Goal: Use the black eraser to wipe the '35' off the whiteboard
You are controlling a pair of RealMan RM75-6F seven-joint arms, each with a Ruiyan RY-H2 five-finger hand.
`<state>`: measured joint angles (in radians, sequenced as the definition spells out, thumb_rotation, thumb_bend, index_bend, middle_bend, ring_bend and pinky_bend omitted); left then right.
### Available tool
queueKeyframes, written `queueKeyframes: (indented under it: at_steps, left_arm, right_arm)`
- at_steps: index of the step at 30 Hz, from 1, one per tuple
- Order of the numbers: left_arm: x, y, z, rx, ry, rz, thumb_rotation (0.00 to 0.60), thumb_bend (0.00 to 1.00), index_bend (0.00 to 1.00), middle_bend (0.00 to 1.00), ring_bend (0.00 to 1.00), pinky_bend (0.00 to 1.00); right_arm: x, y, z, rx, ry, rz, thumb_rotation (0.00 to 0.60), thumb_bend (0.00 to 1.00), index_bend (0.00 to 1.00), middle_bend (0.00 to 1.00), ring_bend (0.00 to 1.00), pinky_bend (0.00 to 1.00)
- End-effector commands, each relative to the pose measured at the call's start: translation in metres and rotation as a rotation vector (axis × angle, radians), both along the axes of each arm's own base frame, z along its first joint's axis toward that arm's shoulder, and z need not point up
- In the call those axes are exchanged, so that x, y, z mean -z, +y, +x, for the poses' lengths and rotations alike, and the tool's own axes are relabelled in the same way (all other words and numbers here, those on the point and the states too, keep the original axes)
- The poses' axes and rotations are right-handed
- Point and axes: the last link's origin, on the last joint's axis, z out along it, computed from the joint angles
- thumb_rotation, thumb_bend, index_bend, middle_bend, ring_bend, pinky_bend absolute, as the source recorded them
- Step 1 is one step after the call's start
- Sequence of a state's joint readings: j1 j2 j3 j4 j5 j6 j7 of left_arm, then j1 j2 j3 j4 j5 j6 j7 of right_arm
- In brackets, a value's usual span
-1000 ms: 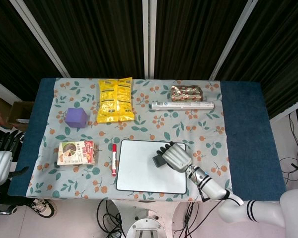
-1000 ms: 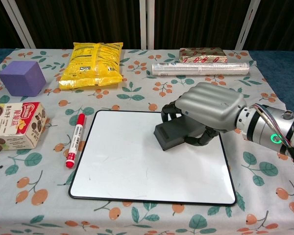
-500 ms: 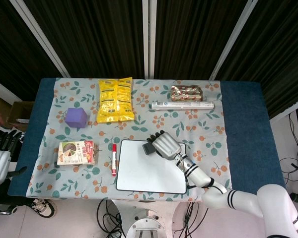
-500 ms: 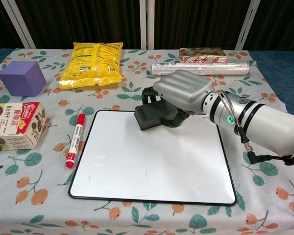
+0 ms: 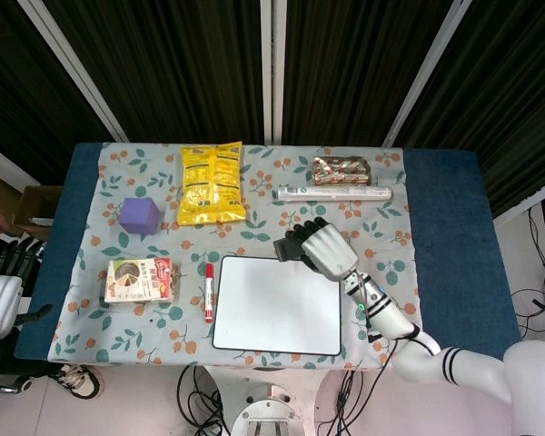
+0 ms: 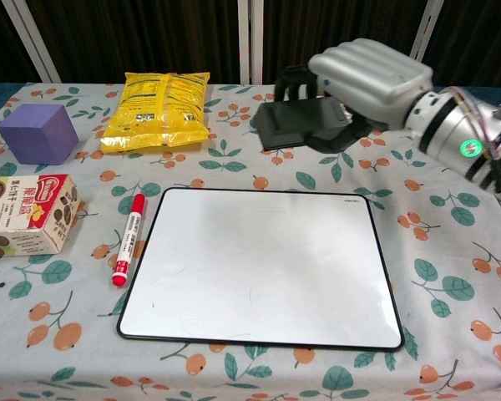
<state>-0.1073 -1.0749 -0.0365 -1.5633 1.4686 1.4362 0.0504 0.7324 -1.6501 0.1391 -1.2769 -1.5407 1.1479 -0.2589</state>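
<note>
My right hand (image 6: 369, 82) (image 5: 325, 247) grips the black eraser (image 6: 296, 122) (image 5: 284, 248) and holds it in the air beyond the far edge of the whiteboard (image 6: 255, 267) (image 5: 277, 304). The board lies flat on the flowered cloth, its white face wiped, with only faint smudges showing. No '35' is visible on it. My left hand (image 5: 0, 289) hangs off the table's left edge, fingers spread and holding nothing.
A red marker (image 6: 127, 238) lies just left of the board. A snack box (image 6: 27, 213), a purple cube (image 6: 38, 133) and a yellow bag (image 6: 160, 109) fill the left side. A white tube (image 5: 332, 193) and a foil packet (image 5: 341, 170) sit at the back right.
My right hand slid the eraser from the board's middle right to its upper middle, then lifted it off the board and back toward the far side.
</note>
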Motion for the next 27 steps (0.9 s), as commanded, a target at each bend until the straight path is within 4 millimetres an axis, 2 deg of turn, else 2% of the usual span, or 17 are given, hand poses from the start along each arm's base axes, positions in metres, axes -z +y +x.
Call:
queueKeyframes:
  at_steps: [1,4,9,17,19,22,24,26,27]
  left_arm:
    - [0.003,0.001,0.002,0.006,-0.005,-0.007,0.6,0.0,0.02,0.04,0.02,0.14]
    - [0.007,0.002,0.005,0.014,-0.008,-0.014,0.6,0.0,0.02,0.04,0.02,0.14]
    - [0.011,0.003,0.006,0.017,-0.006,-0.026,0.6,0.0,0.02,0.04,0.02,0.14]
    - [0.013,0.003,0.009,0.022,-0.004,-0.031,0.6,0.0,0.02,0.04,0.02,0.14]
    - [0.013,0.003,0.009,0.023,-0.002,-0.032,0.6,0.0,0.02,0.04,0.02,0.14]
    - [0.013,0.003,0.01,0.023,0.001,-0.032,0.6,0.0,0.02,0.04,0.02,0.14]
    - [0.013,0.002,0.01,0.022,0.002,-0.03,0.6,0.0,0.02,0.04,0.02,0.14]
    - [0.012,0.002,0.01,0.022,0.002,-0.027,0.6,0.0,0.02,0.04,0.02,0.14]
    - [0.012,0.002,0.01,0.022,0.002,-0.027,0.6,0.0,0.02,0.04,0.02,0.14]
  right_arm:
    - [-0.028,0.004,-0.051,0.128,0.103,-0.026,0.6,0.35,0.9,0.79,0.73,0.82]
    - [-0.038,0.007,-0.085,0.231,0.181,-0.011,0.6,0.35,0.9,0.79,0.73,0.82]
    - [-0.05,0.015,-0.124,0.352,0.232,0.002,0.6,0.35,0.9,0.79,0.73,0.82]
    - [-0.052,0.024,-0.144,0.399,0.232,0.032,0.6,0.35,0.89,0.79,0.73,0.82]
    - [-0.05,0.024,-0.147,0.409,0.225,0.037,0.6,0.35,0.86,0.78,0.73,0.82]
    - [-0.048,0.023,-0.15,0.424,0.22,0.054,0.6,0.34,0.72,0.7,0.65,0.74]
    - [-0.046,0.023,-0.151,0.432,0.221,0.072,0.6,0.33,0.56,0.56,0.52,0.6]
    - [-0.046,0.024,-0.151,0.431,0.216,0.085,0.6,0.3,0.35,0.37,0.31,0.41]
    - [-0.046,0.024,-0.151,0.432,0.211,0.092,0.6,0.29,0.28,0.3,0.23,0.35]
